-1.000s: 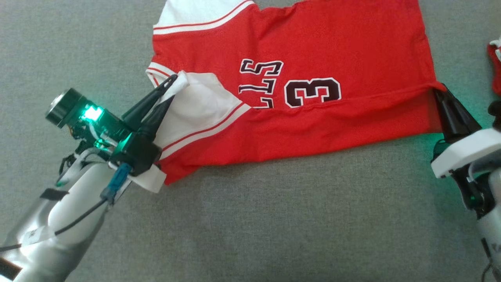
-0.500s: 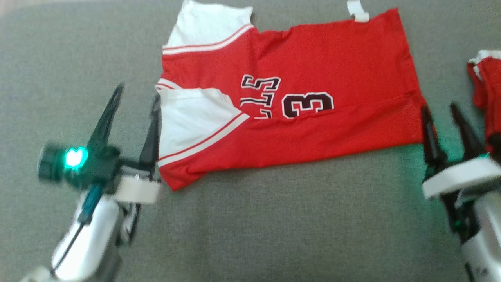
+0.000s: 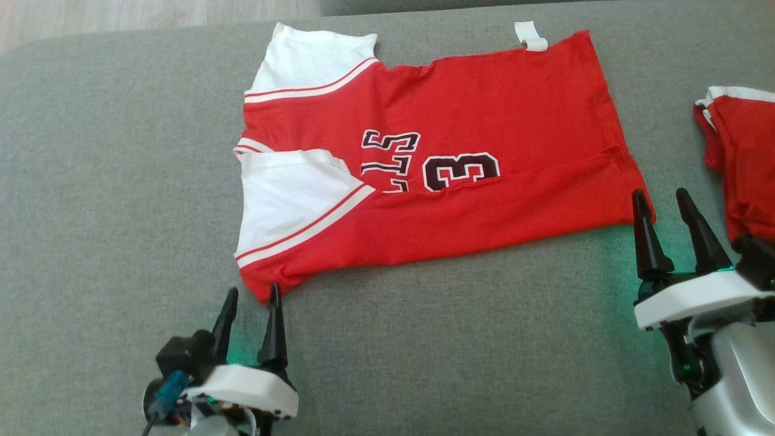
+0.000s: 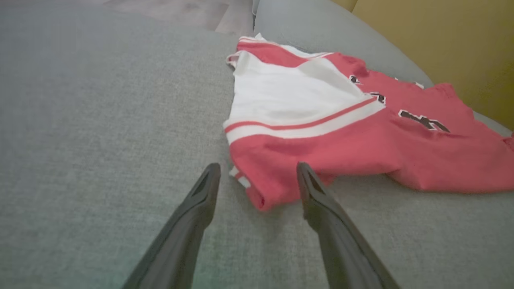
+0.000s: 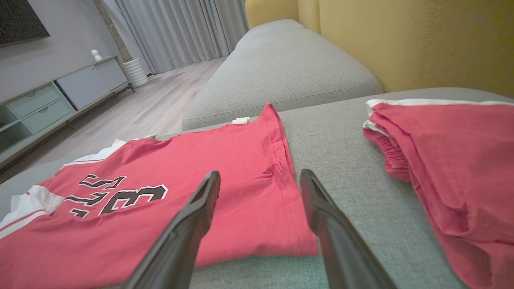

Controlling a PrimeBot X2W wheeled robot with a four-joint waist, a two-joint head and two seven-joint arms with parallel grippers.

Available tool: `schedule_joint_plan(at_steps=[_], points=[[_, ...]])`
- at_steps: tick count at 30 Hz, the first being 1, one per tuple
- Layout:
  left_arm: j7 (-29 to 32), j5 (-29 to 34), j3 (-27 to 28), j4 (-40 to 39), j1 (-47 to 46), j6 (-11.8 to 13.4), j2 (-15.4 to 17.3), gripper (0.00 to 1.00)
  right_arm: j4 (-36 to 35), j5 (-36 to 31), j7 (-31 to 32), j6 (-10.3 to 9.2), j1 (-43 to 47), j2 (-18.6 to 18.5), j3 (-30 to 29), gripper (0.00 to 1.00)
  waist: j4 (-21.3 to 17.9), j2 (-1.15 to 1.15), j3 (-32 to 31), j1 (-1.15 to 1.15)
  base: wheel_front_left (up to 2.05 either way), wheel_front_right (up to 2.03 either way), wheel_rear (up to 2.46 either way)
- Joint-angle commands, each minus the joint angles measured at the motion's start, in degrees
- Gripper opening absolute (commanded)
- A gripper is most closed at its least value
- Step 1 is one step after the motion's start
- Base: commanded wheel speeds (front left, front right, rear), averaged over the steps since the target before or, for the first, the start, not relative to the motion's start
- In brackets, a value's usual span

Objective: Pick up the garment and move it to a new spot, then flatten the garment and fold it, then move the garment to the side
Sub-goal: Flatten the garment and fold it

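Grey sofa seat point(image 3: 424, 339), yellow backrest point(image 5: 421, 40) behind it, strip of wooden floor point(image 3: 151, 15) past the far edge.

Red jersey point(image 3: 484, 121) lies spread flat across the middle of the seat, neck end toward the robot's left, hem toward its right. Near long edge is folded over onto the body; the fold line cuts across the black "3" point(image 3: 461, 172) and the lettering beside it. Near white sleeve point(image 3: 284, 194) lies on top of the red at the left end. Far white sleeve point(image 3: 309, 60) sticks out at the top left. Small white tag point(image 3: 531, 37) pokes out at the far edge near the hem.

Left gripper point(image 3: 253, 289) sits low at the jersey's near left corner, jaws apart, holding nothing. In the left wrist view that red corner lies between the two fingers of the left gripper point(image 4: 258, 166), closer to the right one. Contact with the cloth: cannot tell.

Right gripper point(image 3: 659, 194) is at the near hem corner, jaws apart, also holding nothing. In the right wrist view the hem edge runs in between the fingers of the right gripper point(image 5: 260, 172).

A second red garment point(image 3: 745, 163) with white trim lies bunched on the seat just past the right gripper, apart from the jersey.
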Motion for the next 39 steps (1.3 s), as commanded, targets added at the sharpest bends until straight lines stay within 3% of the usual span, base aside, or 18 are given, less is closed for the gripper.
schedule_joint_plan(at_steps=[1, 6, 7, 8, 9, 11, 12, 13, 21, 36, 37, 39], points=[[-0.2, -0.3, 1.6, 0.1, -1.3, -0.4, 0.4, 1.0, -2.0, -0.5, -0.3, -0.04, 0.5, 0.0, 0.6, 1.0, -0.1, 0.0, 0.3, 0.0, 0.0, 0.0, 0.0], [0.2, -0.8, 1.3, 2.6, -2.3, -1.2, 0.3, 1.0, -1.8, -0.5, -0.2, -0.04, 0.4, 0.0, 0.5, 1.0, -0.2, 0.0, 0.6, 0.0, 0.0, 0.0, 0.0], [0.4, -0.8, 1.1, 3.1, -2.6, -1.4, 0.4, 0.8, -1.8, -0.5, -0.2, -0.04, 0.4, 0.0, 0.5, 1.0, -0.2, 0.0, 0.6, 0.0, 0.0, 0.0, 0.0], [0.4, -0.9, 1.1, 3.6, -2.8, -1.6, 0.4, 0.71, -1.7, -0.5, -0.2, -0.04, 0.4, 0.0, 0.5, 1.0, -0.2, 0.0, 0.6, 0.0, 0.0, 0.0, 0.0], [0.3, -0.9, 1.1, 4.0, -3.0, -1.7, 0.3, 0.49, -1.7, -0.5, -0.1, -0.04, 0.4, 0.1, 0.5, 1.0, -0.2, 0.0, 0.6, 0.0, 0.0, 0.0, 0.0], [0.1, -1.0, 0.9, 4.8, -3.5, -2.1, 0.3, 0.31, -1.6, -0.5, 0.0, -0.04, 0.4, 0.1, 0.5, 1.0, -0.1, 0.0, 0.7, 0.0, 0.0, 0.0, 0.0], [0.1, -1.0, 0.8, 5.2, -3.8, -2.5, 0.3, 0.19, -1.5, -0.4, 0.0, -0.04, 0.3, 0.1, 0.5, 1.0, 0.0, 0.0, 0.8, 0.0, 0.0, 0.0, 0.0], [0.1, -1.0, 0.6, 5.5, -4.0, -2.8, 0.3, 0.0, -1.4, -0.3, 0.0, -0.04, 0.3, 0.0, 0.5, 1.0, 0.1, 0.0, 0.8, 0.0, 0.0, 0.0, 0.0], [-0.2, 0.5, -1.4, 7.3, -5.8, -5.2, 1.3, 0.0, 1.4, 0.6, 1.5, -0.04, -0.2, -0.2, -1.1, 1.0, 1.2, 0.0, 0.9, 0.0, 0.0, 0.0, 0.0], [-2.4, 3.5, -0.6, 7.2, -8.0, -4.8, 4.0, 0.0, 10.7, -5.1, 11.1, -0.04, -6.0, 3.2, -7.3, 1.0, 2.6, 0.0, 0.6, 0.0, 0.0, 0.0, 0.0], [-2.4, 3.5, -0.6, 7.1, -8.0, -4.8, 3.9, 0.0, 11.0, -5.2, 11.5, -0.04, -6.2, 3.3, -7.1, 0.76, 2.6, 0.0, 0.6, 0.0, 0.0, 0.0, 0.0], [-2.6, 3.6, -0.4, 7.0, -7.9, -4.8, 3.8, 0.0, 11.5, -5.3, 11.7, -0.04, -6.4, 3.3, -7.1, 0.42, 2.8, 0.0, 0.5, 0.0, 0.0, 0.0, 0.0]])
